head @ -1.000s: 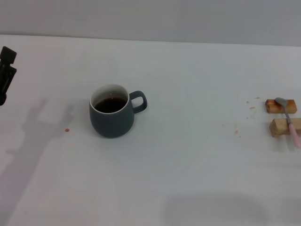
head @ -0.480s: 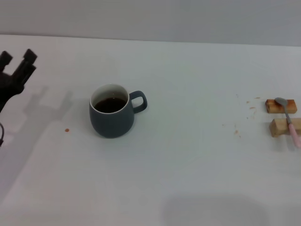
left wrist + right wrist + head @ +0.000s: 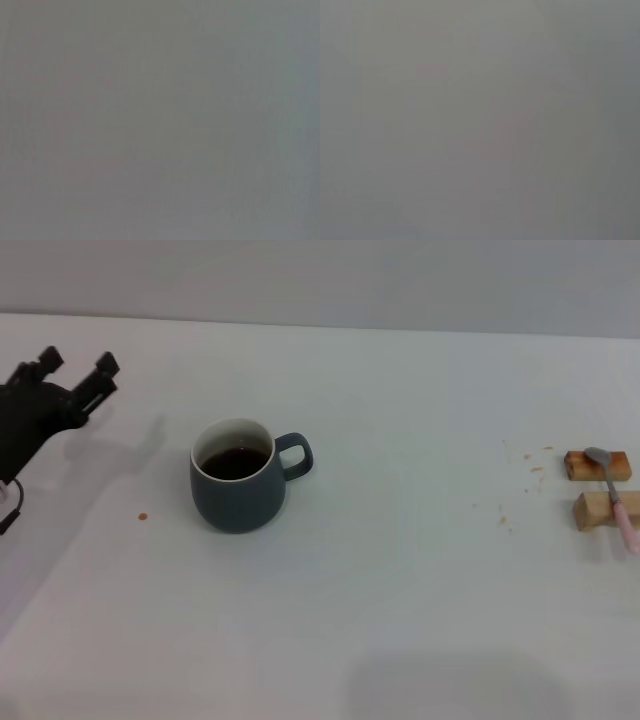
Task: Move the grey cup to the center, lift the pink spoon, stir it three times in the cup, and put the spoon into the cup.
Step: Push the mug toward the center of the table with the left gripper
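Note:
The grey cup [image 3: 238, 477] stands upright on the white table, left of the middle, handle pointing right, with dark brown liquid inside. The pink spoon [image 3: 614, 494] lies across two small wooden blocks at the far right edge, its metal bowl toward the back. My left gripper [image 3: 77, 368] is open and empty, up at the far left, well apart from the cup. My right gripper is out of view. Both wrist views show only a flat grey blur.
Two wooden blocks [image 3: 597, 465] [image 3: 603, 510] carry the spoon at the right. Small brown crumbs [image 3: 503, 519] lie left of them. A tiny orange speck [image 3: 143, 516] lies left of the cup. The white table [image 3: 400, 590] ends at the grey back wall.
My left gripper has moved in from the left edge, down and to the right toward the cup, now showing two spread fingers. The cup and spoon have not moved.

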